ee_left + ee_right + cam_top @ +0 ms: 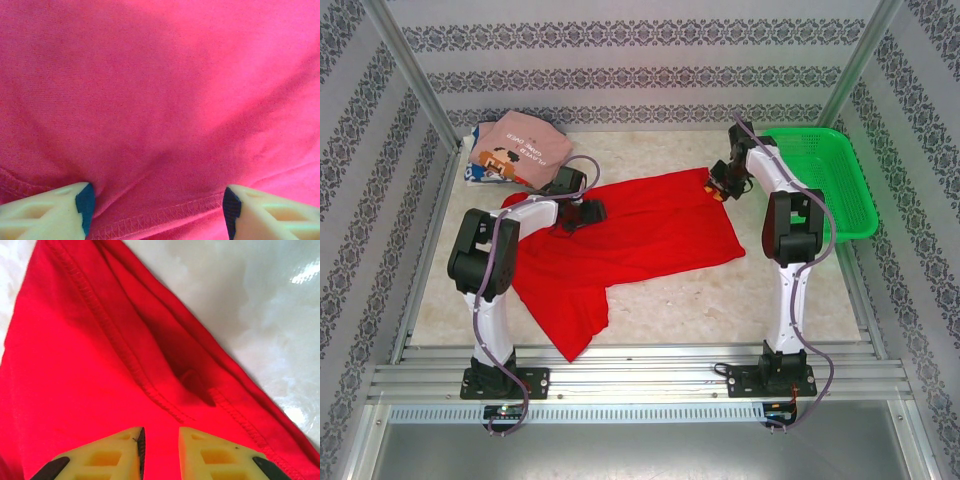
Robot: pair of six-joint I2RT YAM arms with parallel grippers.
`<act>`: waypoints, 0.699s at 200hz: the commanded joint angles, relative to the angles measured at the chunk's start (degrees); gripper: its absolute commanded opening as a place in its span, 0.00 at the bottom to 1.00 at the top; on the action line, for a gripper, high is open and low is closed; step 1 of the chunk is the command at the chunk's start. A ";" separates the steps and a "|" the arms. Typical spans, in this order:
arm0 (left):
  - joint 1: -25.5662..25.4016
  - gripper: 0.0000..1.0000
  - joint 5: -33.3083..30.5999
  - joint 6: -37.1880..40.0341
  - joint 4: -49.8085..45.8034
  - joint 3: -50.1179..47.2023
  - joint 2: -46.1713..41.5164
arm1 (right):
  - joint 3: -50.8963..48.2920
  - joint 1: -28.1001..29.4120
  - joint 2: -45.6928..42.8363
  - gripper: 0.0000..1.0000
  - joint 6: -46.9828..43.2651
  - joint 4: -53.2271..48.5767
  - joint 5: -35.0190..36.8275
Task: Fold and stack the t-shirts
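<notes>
Top external: left claw [590,213] wide, right claw [717,190] narrow, over red t-shirt [640,235]; green basket [820,165] nearby

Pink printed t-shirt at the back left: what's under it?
A white-blue shirt lies under the pink t-shirt; just its edge peeks out at the left. The rest is covered, so its fold cannot be judged.
</notes>
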 commanded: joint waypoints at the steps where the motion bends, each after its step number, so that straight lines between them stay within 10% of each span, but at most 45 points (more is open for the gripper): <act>1: -0.29 0.76 2.37 -1.66 -2.77 2.23 -2.77 | -0.12 0.27 1.10 0.25 -1.41 -1.66 2.85; 94: -0.08 0.88 2.94 -6.61 -4.46 6.94 -14.49 | 0.21 1.50 2.68 0.26 -2.67 -1.65 3.56; 140: 1.50 0.89 -4.09 -8.34 -9.46 -5.80 -25.95 | 0.97 1.06 3.05 0.00 -1.83 0.77 4.72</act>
